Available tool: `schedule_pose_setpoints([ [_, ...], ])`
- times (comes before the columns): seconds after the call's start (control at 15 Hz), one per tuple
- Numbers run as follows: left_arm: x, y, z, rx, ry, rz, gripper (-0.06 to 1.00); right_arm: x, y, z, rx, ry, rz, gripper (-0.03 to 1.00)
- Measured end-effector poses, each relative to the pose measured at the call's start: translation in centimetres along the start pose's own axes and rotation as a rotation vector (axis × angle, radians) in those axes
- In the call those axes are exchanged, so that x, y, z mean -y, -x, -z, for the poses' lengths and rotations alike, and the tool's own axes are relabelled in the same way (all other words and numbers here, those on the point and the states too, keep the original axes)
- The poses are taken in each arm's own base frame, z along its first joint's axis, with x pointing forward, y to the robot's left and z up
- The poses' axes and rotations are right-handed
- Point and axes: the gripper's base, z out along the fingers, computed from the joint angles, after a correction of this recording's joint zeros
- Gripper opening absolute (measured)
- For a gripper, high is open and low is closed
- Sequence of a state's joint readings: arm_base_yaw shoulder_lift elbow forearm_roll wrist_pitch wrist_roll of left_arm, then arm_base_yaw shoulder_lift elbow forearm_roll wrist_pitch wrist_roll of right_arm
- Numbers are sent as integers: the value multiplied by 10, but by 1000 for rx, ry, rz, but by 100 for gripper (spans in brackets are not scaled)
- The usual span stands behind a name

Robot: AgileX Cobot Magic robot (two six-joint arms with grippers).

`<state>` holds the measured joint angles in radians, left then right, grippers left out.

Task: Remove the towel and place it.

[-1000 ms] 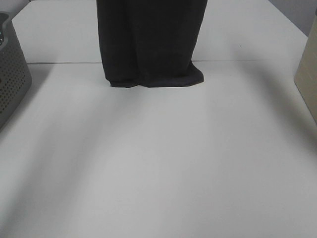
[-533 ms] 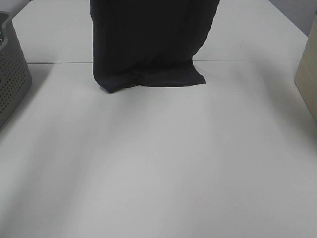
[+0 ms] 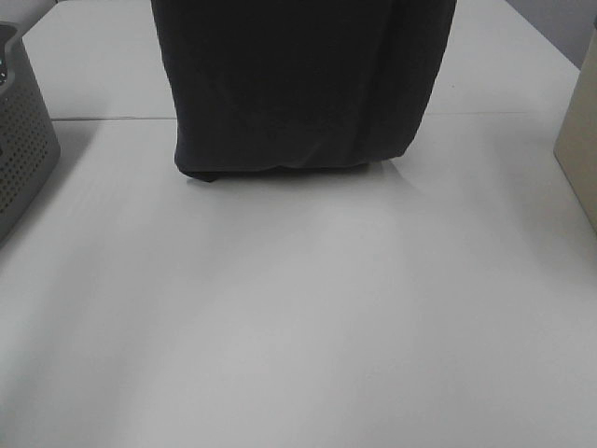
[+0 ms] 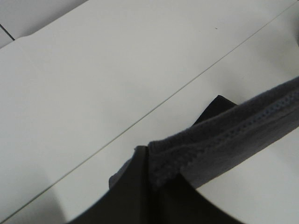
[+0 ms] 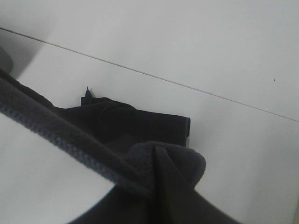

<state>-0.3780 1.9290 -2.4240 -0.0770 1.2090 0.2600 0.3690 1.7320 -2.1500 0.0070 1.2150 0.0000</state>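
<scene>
Charcoal towel (image 3: 298, 84) hung touching the tabletop (image 3: 298, 327), left fingers (image 4: 131, 196) and right fingers (image 5: 173, 200) clenched on its hem. Placing seemed underway; next, lowering it flat.

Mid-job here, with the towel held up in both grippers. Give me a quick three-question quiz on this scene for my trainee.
1. Multiple choice: in the high view, where is the grey perforated basket? A) left edge B) right edge C) centre
2. Fill in: the left gripper and the right gripper each pinch the towel by its stitched ____.
3. True or false: the towel lies spread flat on the table.

Key: 1 A. 2 hem. 3 False: it hangs from above, with only its lower end bunched on the table.
</scene>
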Motion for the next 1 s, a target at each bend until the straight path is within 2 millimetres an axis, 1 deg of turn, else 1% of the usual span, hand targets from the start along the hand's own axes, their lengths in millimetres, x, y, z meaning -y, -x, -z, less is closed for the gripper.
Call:
schedule_pose_setpoints([
  [0.13,4,-13,6,-56,-22,42,0,-4,-1,14,24,43,0,1],
  [0.2,8,-20,12,-83,-38,58,0,-6,-4,22,30,69,-5,1],
  [0.33,16,-35,38,-107,-66,65,0,-11,-19,32,5,117,-18,1],
  [0.4,19,-39,42,-116,-72,58,0,-12,-23,34,-4,125,-21,1],
  [0.47,24,-44,52,-121,-80,44,0,-13,-33,40,-20,135,-24,1],
  [0.53,30,-58,69,-143,-69,13,0,-14,-57,44,-77,146,-31,1],
  [0.6,31,-68,76,-162,-57,5,0,-14,-69,46,-100,153,-36,1],
  [0.8,44,-101,91,-212,-121,23,0,-19,-107,48,-178,198,-70,1],
  [0.93,54,-124,99,-245,-180,44,0,-22,-127,60,-182,229,-99,1],
  [1.0,57,-130,100,-252,-193,48,0,-23,-133,63,-182,242,-105,1],
])
